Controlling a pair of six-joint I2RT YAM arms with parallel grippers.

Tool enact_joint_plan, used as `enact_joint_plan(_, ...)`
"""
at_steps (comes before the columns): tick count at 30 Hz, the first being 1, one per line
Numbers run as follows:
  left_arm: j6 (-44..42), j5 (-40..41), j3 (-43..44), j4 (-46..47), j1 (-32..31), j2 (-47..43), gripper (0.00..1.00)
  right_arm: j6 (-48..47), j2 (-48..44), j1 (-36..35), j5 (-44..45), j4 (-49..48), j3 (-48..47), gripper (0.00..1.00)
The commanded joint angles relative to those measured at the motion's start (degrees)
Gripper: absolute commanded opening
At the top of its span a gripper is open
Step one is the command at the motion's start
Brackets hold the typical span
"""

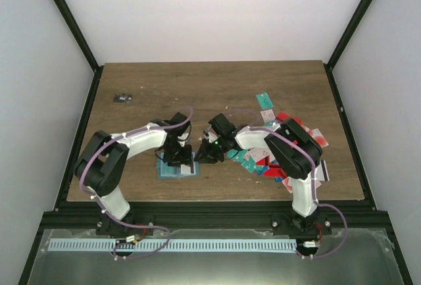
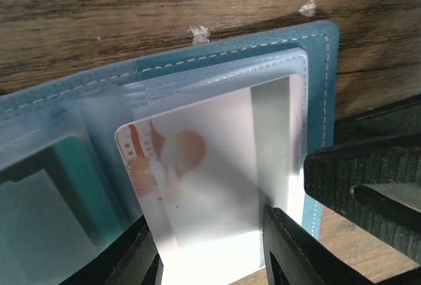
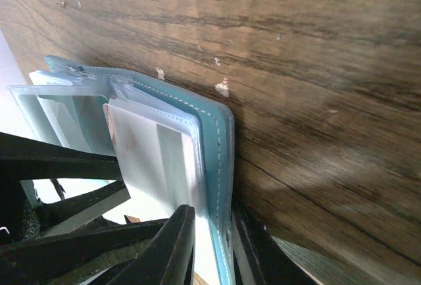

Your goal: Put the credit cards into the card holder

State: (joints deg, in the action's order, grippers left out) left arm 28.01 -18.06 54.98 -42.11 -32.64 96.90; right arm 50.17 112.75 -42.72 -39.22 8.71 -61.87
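At the near edge of the table (image 1: 223, 94), between the two arms, you have the card holder (image 1: 170, 172) lying open and flat, its long axis running left to right along that edge. The top view gives you little more than a teal patch under both wrists. The wrist cameras fill in the rest.

Your left gripper (image 2: 210, 262) is part open, with a white card (image 2: 217, 166) in front of its fingers. The card carries an orange-red print at its left and a grey stripe down its right side. The stripe runs away from the fingers toward the holder, so the card points short end first at the pocket. Its far end looks frosted, as if already under the clear sleeves (image 2: 197, 87), though you can't be sure how deep it sits.

Your right gripper (image 3: 217, 249) straddles the stitched teal cover at the holder's right edge, fingers pressed close on either side of it.

Further right, the remaining credit cards (image 1: 316, 137) lie scattered in a loose heap of teal, red, white and pink, partly hidden by the right arm. Far back on the left sits a small black object (image 1: 122, 97), well apart from everything.
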Motion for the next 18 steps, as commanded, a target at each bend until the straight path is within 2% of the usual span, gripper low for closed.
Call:
enact_joint_plan(1, 2.79, 1.65, 1.72, -0.55, -3.40, 4.82, 0.42, 0.05, -0.06, -1.14, 0.81, -0.78, 1.16, 0.18)
enact_joint_plan(5, 4.47, 3.33, 3.09, -1.67, -5.12, 6.08, 0.45, 0.13, -0.96, -1.16, 0.86, -1.37, 1.84, 0.18)
enact_joint_plan(8, 5.34, 1.68, 3.56, -1.06, -5.69, 6.11, 0.48, 0.32, -1.75, -1.15, 0.73, -2.15, 2.63, 0.18)
enact_joint_plan(18, 5.83, 1.64, 4.69, -2.83, -5.76, -2.50, 0.65, -1.86, -7.20, -0.50, 3.50, 0.49, 5.69, 0.19)
